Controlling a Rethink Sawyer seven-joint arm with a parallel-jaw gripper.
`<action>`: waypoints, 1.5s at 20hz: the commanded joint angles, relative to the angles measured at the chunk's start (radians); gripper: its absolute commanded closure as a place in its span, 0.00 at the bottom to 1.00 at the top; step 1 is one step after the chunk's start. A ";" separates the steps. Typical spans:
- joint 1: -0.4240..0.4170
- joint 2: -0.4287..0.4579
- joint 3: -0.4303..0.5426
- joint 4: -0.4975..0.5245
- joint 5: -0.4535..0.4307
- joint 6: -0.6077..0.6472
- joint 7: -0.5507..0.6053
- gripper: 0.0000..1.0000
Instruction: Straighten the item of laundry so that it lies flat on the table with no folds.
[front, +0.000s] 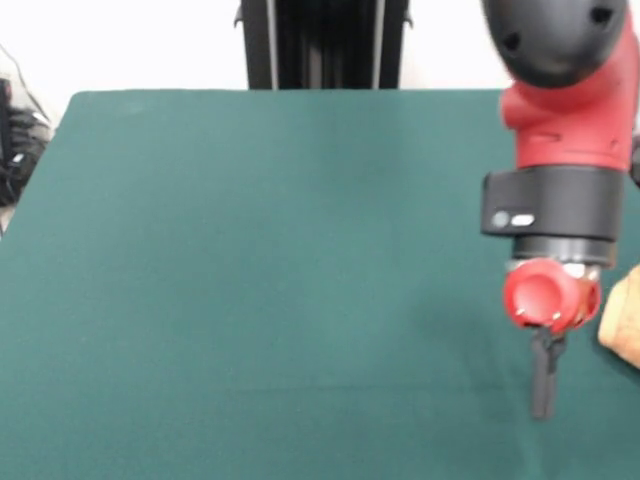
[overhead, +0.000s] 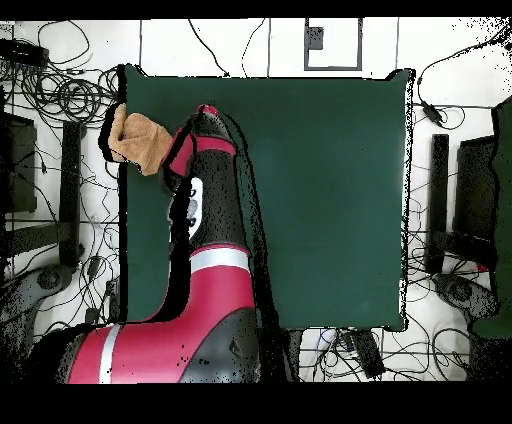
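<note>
Green worktop (front: 250, 280) lies mostly bare; the towel (front: 624, 322) sits bunched just beside the gripper (front: 542, 385), whose spread I cannot tell, probably poised to tug it flat.

The table (overhead: 320, 200) was a broad rectangle covered in dark green felt-like cloth, most of it bare. Only the towel (overhead: 140, 142) lay on it, a small tan-orange bundle bunched up at one side edge near a corner, partly overhanging that edge, well apart from the table's middle.
</note>
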 joint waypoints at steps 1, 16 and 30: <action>0.055 0.183 -0.131 -0.100 0.030 -0.158 0.346 1.00; -0.651 0.106 0.808 0.466 0.586 0.320 -0.063 1.00; -0.698 0.139 0.863 0.538 0.687 0.316 -0.050 1.00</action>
